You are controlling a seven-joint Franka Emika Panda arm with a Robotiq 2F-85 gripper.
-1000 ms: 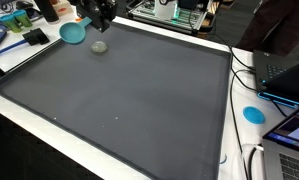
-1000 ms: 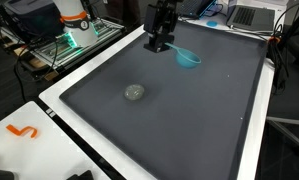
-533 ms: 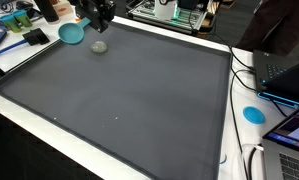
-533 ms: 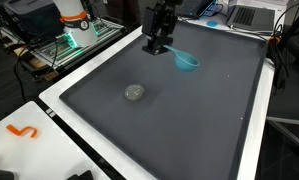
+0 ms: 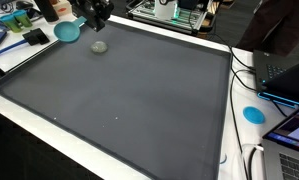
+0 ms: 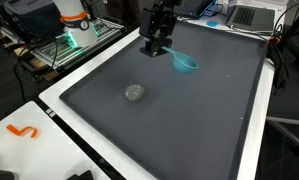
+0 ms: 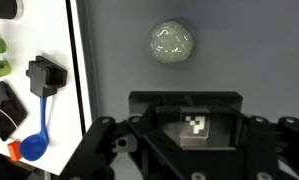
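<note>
The tool (image 6: 155, 46) hangs over the counter's (image 6: 189, 120) far end; it is clenched. In its grip is a teal ladle (image 6: 185, 64), seen only in the exterior views, while the wrist view shows a grey ball (image 7: 173, 43) instead.

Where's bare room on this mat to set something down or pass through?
Most of the gray mat is bare: everything from the crumpled ball to the near edge and across to the laptop side. It is crowded only at the far corner, where the end effector hangs holding the teal ladle near the ball.
</note>
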